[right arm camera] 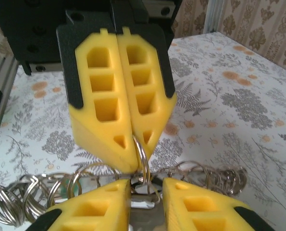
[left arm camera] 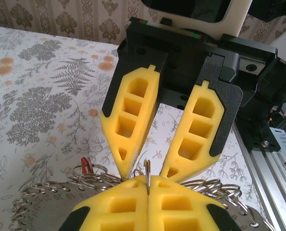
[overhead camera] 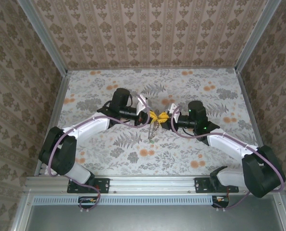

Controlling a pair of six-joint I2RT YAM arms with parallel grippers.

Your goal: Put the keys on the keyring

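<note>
The keyring (right arm camera: 142, 155) is thin, pale, silvery wire. One upright loop stands at the centre of the right wrist view, and more loops and coils fan out flat to either side along the lower part of the frame. In the top view it hangs as a small glinting bunch just below the spot where my two pincers meet, in the middle of the flowered counter (overhead camera: 191, 86).

My left pincer (right arm camera: 134, 162) comes down from the top of the right wrist view. Its yellow fingers are pressed together and clamped on that upright loop, which sticks out just under their tips.

My right pincer (right arm camera: 146, 185) sits at the bottom edge of that frame with its fingers apart. The loop stands in the gap between them; I cannot tell whether either finger touches the wire.

In the left wrist view, a red key (left arm camera: 86, 165) peeks out at lower left among the flat loops, just beside the tip of my right pincer's finger. Only its coloured head is clear; its blade is hidden among the wire.
</note>
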